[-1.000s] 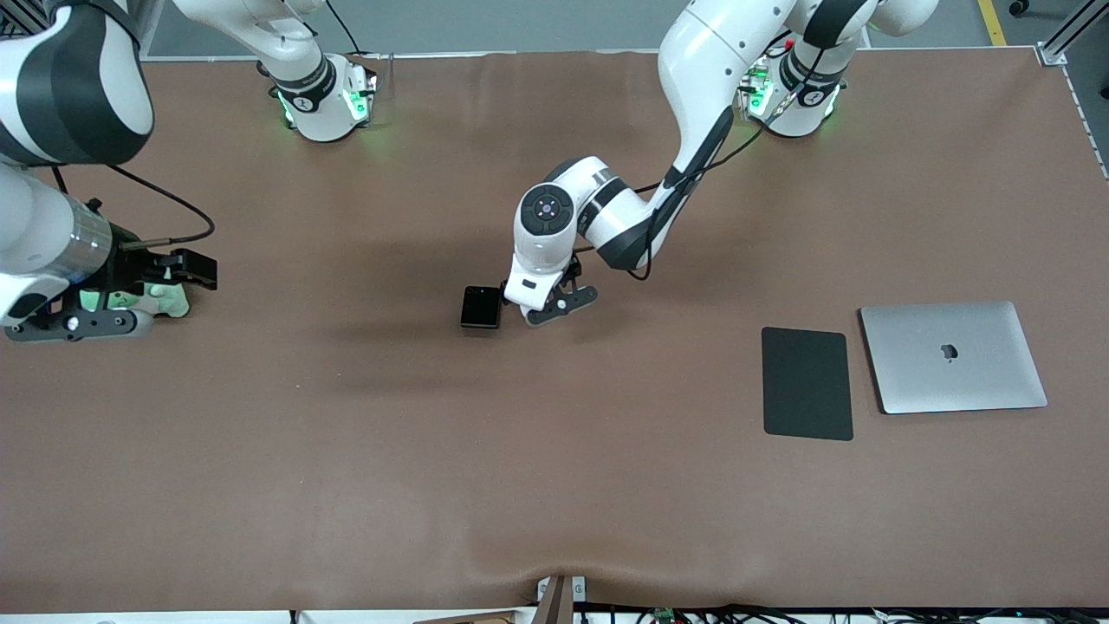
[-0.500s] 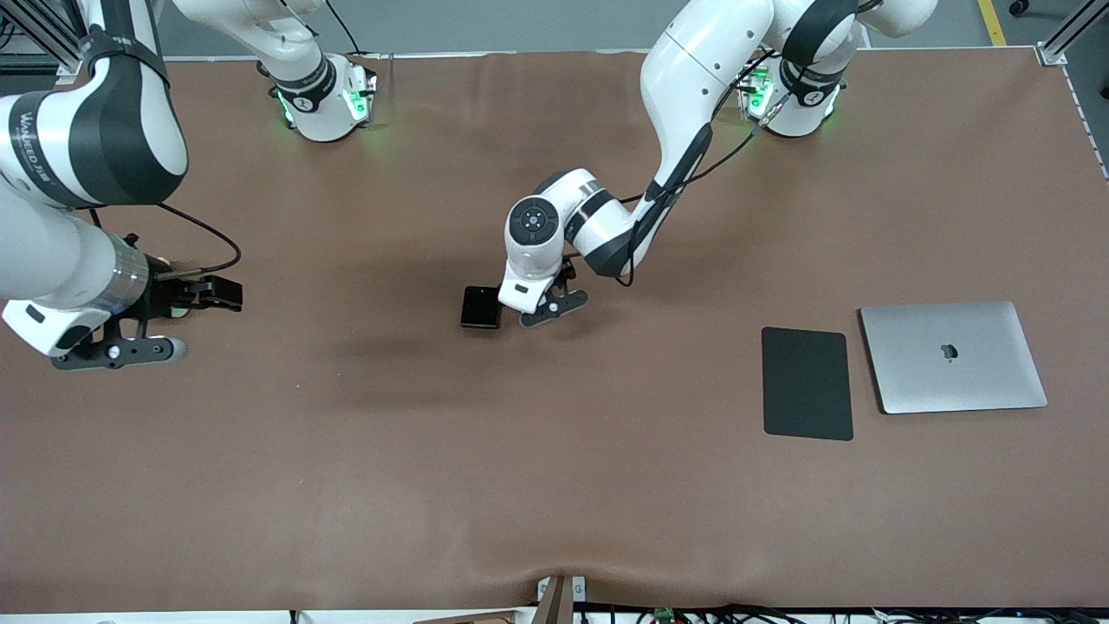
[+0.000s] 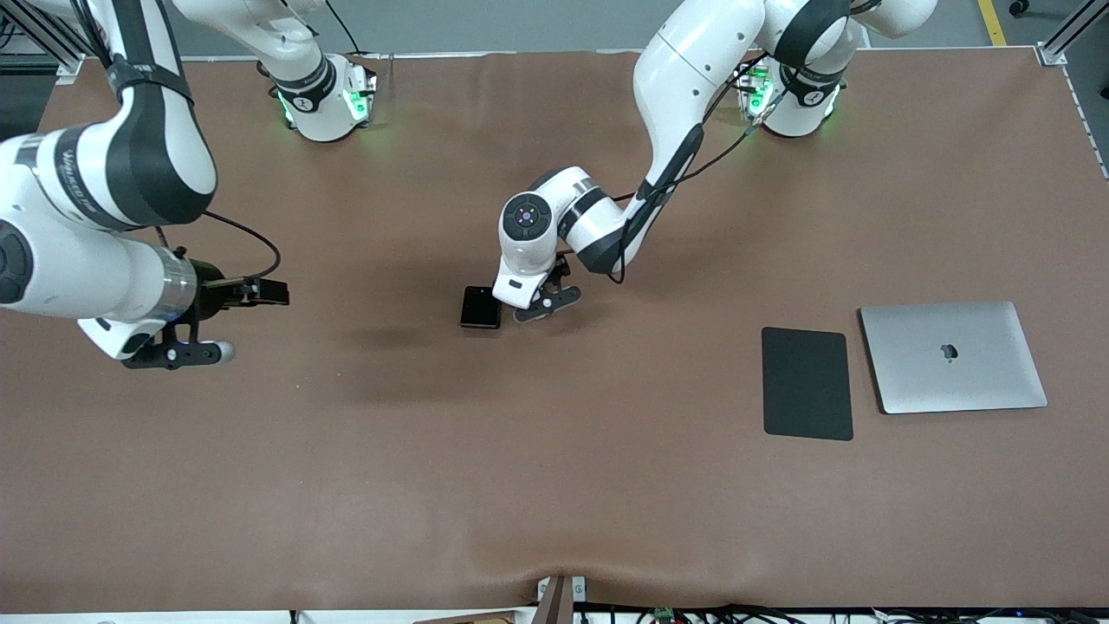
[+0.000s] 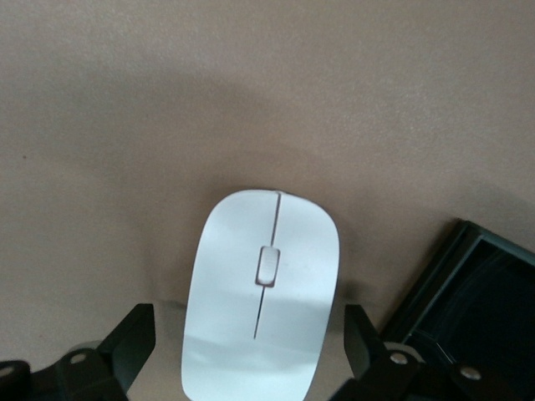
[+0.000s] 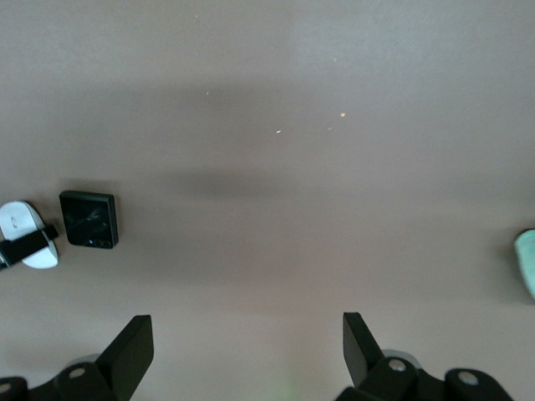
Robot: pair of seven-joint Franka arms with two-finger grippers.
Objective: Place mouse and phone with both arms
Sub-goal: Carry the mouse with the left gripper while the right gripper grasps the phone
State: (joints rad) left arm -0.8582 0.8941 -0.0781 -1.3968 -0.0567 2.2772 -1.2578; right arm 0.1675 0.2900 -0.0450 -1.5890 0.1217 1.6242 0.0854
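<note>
Right pincer point(image 3: 227, 322) shifted centreward, open | left pincer point(image 4: 251, 351) open astride mouse point(image 4: 261, 292), lengthwise between fingers

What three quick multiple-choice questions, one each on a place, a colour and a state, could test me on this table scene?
1. The mouse lies:
A. on the laptop
B. beside the phone
C. on the dark pad

2. The laptop is:
A. silver
B. red
C. green

3. The left end effector is:
A. shut on the phone
B. open around the mouse
C. holding the laptop

Answers: 1 B, the left wrist view shows them side by side on the table; 2 A, its lid is silver; 3 B, its fingers stand apart on either side of the mouse.
</note>
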